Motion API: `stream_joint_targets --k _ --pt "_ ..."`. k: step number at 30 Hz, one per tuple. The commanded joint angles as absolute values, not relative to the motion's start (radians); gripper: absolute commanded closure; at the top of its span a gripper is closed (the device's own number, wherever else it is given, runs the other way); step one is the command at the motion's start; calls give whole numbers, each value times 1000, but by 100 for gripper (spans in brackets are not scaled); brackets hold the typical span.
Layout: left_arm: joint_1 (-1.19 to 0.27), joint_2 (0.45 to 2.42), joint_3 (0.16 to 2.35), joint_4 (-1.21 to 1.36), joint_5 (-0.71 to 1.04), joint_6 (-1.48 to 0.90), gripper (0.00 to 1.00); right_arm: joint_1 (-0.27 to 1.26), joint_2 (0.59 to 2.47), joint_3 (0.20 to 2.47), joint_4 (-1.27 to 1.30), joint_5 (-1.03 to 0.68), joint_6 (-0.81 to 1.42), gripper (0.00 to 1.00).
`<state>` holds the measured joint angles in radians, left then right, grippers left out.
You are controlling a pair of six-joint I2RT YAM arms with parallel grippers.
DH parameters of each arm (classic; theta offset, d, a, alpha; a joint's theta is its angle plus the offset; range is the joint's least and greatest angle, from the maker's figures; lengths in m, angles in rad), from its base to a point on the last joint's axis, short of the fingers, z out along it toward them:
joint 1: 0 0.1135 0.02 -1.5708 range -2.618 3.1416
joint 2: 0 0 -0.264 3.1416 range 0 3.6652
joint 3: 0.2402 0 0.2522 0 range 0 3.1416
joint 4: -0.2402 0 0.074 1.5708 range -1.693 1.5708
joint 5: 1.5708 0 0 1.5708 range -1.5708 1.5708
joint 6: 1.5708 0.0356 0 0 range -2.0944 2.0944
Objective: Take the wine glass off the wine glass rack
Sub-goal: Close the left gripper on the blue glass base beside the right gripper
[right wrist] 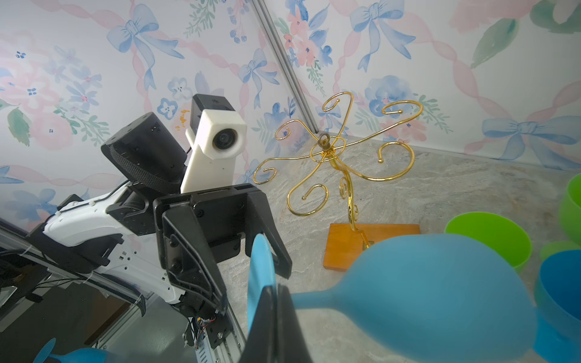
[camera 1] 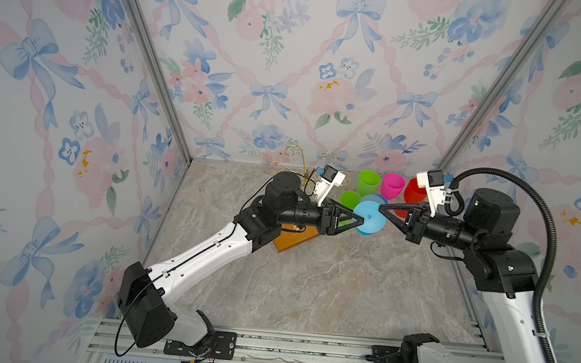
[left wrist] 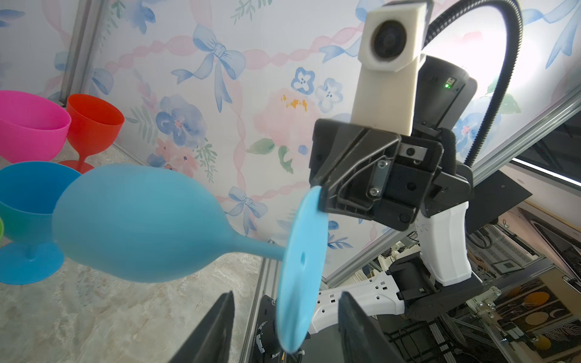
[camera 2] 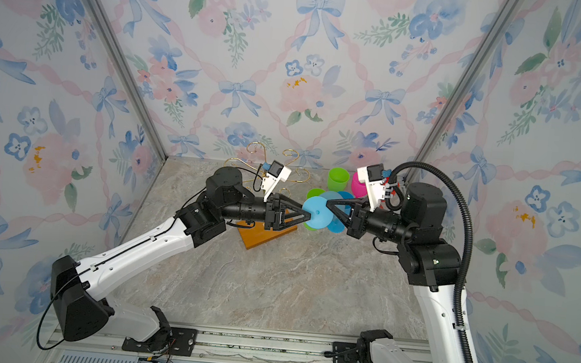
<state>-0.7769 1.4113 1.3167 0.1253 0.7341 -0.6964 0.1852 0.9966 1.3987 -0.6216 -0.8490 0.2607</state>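
The light blue wine glass (camera 1: 368,218) (camera 2: 316,213) hangs on its side above the table, off the rack. My right gripper (camera 1: 381,209) (right wrist: 276,287) is shut on the rim of its round foot (right wrist: 261,270), with the bowl (right wrist: 424,283) pointing away. My left gripper (camera 1: 359,221) (left wrist: 287,295) is open and straddles the opposite rim of the foot (left wrist: 301,267), with a gap on each side. The gold wire wine glass rack (right wrist: 333,147) (camera 1: 291,161) stands behind on its orange wooden base (right wrist: 371,242) (camera 2: 263,234). No glass hangs on the arms that show.
Several plastic glasses stand at the back right: green (camera 1: 368,182), pink (camera 1: 392,186), red (camera 1: 415,191), a second green (camera 1: 349,198) and a darker blue (left wrist: 28,195). They sit just behind and under the held glass. Wallpapered walls close off the back and sides.
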Motion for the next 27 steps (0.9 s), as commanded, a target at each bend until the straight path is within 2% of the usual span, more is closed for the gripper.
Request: stream_joint_targets --k 1,16,21,27 --pt "-781 1416 1341 185 765 -725 50 194 982 1383 -563 -884 282 100" --pt "-781 1434 1291 302 803 -805 84 196 974 1367 -565 -859 285 100" --pt "-781 1424 1278 308 805 -809 92 198 971 1372 -575 -853 289 86" --pt "-781 1408 1245 313 811 -783 100 198 960 1386 -569 -844 301 80"
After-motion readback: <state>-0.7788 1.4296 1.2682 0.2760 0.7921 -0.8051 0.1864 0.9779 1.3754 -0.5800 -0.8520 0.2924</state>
